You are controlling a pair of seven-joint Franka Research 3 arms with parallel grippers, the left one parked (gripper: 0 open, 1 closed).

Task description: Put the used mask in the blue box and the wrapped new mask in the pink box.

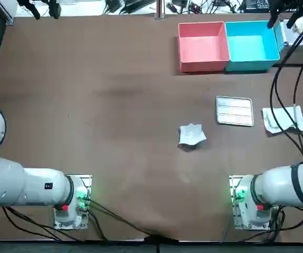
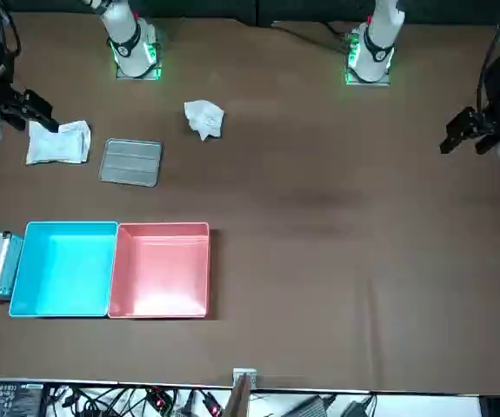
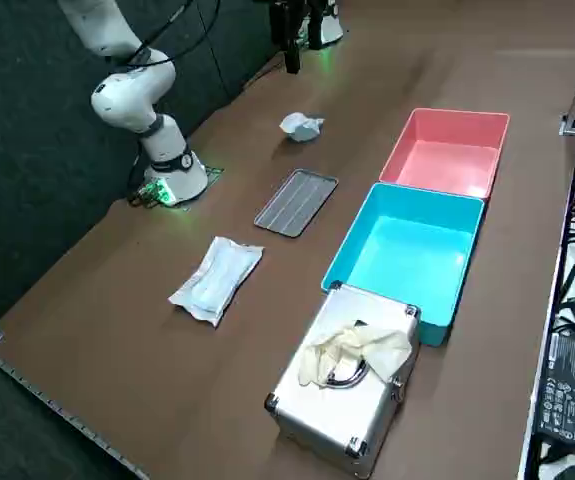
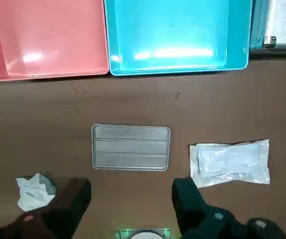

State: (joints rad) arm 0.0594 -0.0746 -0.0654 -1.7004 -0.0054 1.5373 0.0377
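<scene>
The used mask is lying crumpled near the middle of the table. The wrapped new mask is lying by its right edge. Both are probably light and soft, and the wrapper looks slippery, so pinch across the middle. The right gripper is hovering high above, fingers spread wide and holding nothing.

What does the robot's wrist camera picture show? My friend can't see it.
The right gripper, jaws open, hangs over a brown table. Below it lie a crumpled mask, a grey ribbed tray and a wrapped mask in a row; beyond them an empty pink box and blue box sit side by side.
</scene>
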